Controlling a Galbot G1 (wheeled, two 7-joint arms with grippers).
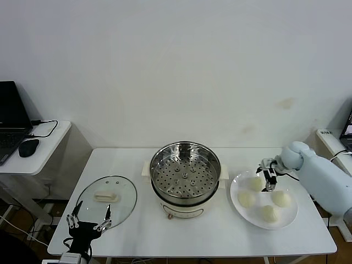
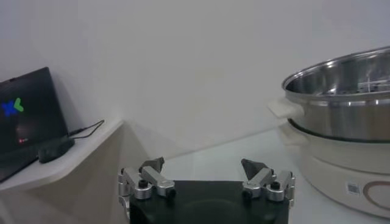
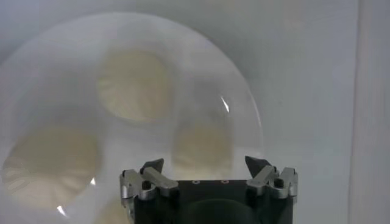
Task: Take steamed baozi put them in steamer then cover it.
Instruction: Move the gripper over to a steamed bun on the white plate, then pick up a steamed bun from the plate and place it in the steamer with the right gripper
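Pick step: right gripper (image 1: 269, 180) hangs jaws wide over the plate (image 1: 239, 202) right of the steamer (image 1: 185, 172), all four baozi (image 1: 247, 199) unlifted, cover (image 1: 106, 196) lying left of steamer, left gripper (image 1: 88, 221) idle open beside it; next, descend and pinch one bun gently.

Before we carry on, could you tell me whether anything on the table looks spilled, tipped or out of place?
Nothing stands out. The four buns sit on the plate, the steamer stands upright and empty, and the lid lies flat beside it.
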